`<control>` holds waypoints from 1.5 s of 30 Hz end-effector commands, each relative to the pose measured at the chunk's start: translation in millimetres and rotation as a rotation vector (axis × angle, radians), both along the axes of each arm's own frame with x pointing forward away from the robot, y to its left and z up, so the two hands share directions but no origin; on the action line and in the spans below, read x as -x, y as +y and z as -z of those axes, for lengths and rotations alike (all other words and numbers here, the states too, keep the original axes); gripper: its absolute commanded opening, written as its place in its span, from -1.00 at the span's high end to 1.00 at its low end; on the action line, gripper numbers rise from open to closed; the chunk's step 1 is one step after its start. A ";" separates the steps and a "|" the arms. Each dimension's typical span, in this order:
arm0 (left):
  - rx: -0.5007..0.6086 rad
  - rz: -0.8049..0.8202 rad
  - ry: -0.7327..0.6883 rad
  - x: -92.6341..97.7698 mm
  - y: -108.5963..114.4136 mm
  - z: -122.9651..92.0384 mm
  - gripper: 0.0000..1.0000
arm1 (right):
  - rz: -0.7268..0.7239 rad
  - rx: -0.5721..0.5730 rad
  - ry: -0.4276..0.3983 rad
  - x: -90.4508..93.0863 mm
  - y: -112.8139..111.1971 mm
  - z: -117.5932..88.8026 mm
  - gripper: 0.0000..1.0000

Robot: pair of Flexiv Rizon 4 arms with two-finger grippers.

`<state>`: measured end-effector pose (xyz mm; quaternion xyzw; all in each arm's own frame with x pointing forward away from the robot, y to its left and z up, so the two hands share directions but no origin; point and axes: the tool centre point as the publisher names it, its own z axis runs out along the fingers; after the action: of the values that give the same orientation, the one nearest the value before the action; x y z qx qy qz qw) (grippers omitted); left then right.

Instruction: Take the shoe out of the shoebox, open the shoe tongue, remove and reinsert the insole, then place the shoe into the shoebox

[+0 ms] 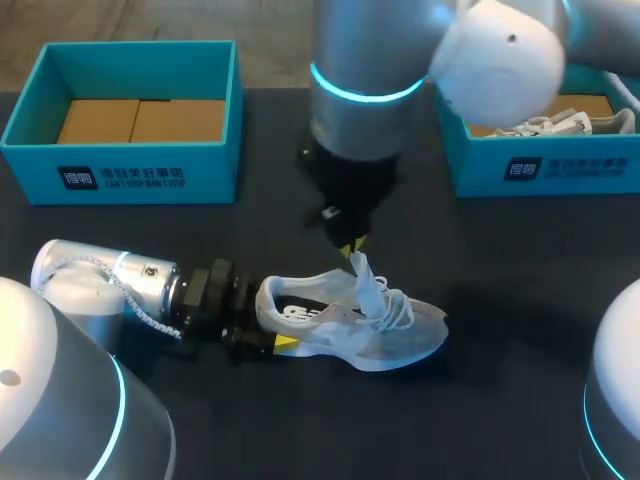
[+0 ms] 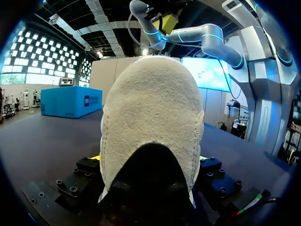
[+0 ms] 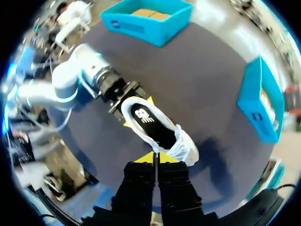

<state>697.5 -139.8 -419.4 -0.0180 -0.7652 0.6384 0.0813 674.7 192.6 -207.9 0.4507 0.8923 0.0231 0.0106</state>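
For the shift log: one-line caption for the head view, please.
Left claw clamps the heel of the white shoe on the table while the right claw pinches its tongue from above.

Shoe (image 1: 350, 325) showing thin, half-translucent white mesh cloth and a nubbly, towel-like heel lining (image 2: 153, 122), matt dark tabletop (image 1: 500, 250) underneath, teal shoebox (image 1: 130, 175) in smooth matt card, right arm (image 1: 365, 50) gleaming in a glossy silver-grey shell.
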 end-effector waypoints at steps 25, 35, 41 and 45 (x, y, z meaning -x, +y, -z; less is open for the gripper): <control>-0.003 0.001 0.001 -3.0 -0.6 4.9 1.00 | -0.693 0.116 -0.024 -5.4 47.8 30.5 1.00; -0.003 0.001 0.001 -3.0 -0.6 4.9 1.00 | -0.724 0.123 -0.038 -12.5 58.2 57.8 1.00; -0.003 0.001 0.001 -3.0 -0.6 4.9 1.00 | -0.692 0.117 -0.073 -14.5 55.4 93.6 1.00; -0.003 0.001 0.001 -3.0 -0.6 4.9 1.00 | -0.674 0.121 -0.058 -15.1 54.0 107.6 1.00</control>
<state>697.5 -139.8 -419.3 -0.0181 -0.7652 0.6384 0.0813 687.5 247.5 -299.9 0.1261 0.9902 -0.0156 0.0574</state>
